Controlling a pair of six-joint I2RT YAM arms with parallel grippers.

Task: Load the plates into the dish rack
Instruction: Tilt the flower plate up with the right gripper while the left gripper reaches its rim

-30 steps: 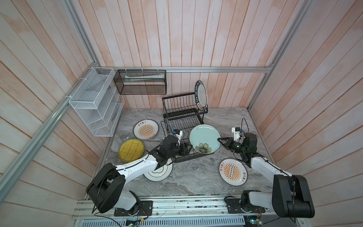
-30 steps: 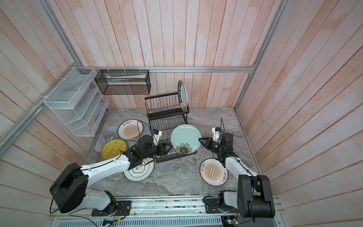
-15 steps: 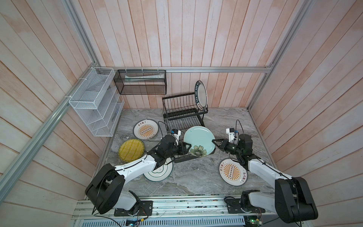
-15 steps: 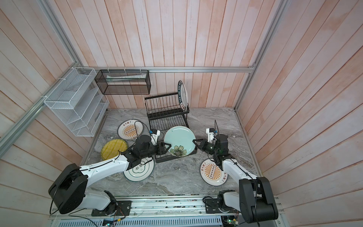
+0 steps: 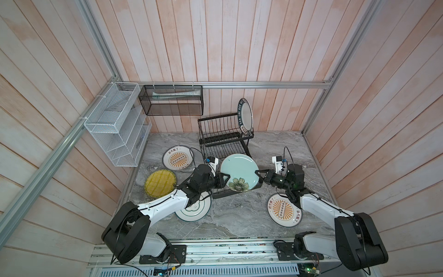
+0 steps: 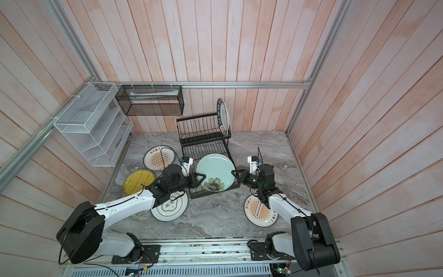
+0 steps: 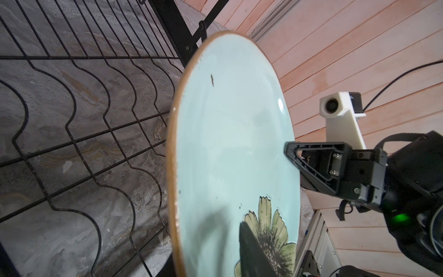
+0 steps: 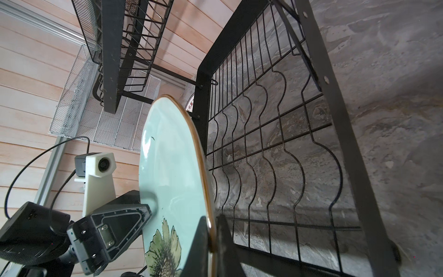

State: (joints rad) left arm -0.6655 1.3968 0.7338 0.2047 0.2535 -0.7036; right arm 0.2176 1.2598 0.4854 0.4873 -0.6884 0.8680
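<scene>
The mint floral plate (image 5: 239, 171) stands tilted on edge over the front of the dish rack's lower tray (image 5: 219, 152). My right gripper (image 5: 258, 174) is shut on its right rim, with the rim pinched between both fingers in the right wrist view (image 8: 212, 239). My left gripper (image 5: 225, 179) straddles the plate's left edge. One finger (image 7: 251, 251) lies over the flower; the other is hidden behind the plate. A dark-lettered plate (image 5: 245, 116) stands in the rack's upper basket (image 5: 220, 129). Flat on the table lie two sunburst plates (image 5: 177, 159) (image 5: 284, 210), a yellow plate (image 5: 160, 182) and a green-ringed plate (image 5: 194, 208).
A white mesh shelf (image 5: 115, 127) hangs on the left wall and a black mesh basket (image 5: 171, 103) on the back wall. The green-ringed plate lies partly under my left arm. Wooden walls close in the marble table (image 5: 239, 220) on three sides.
My right gripper carried the mint plate leftward over the rack's lower tray. My left gripper's jaws have narrowed around the plate's left edge.
</scene>
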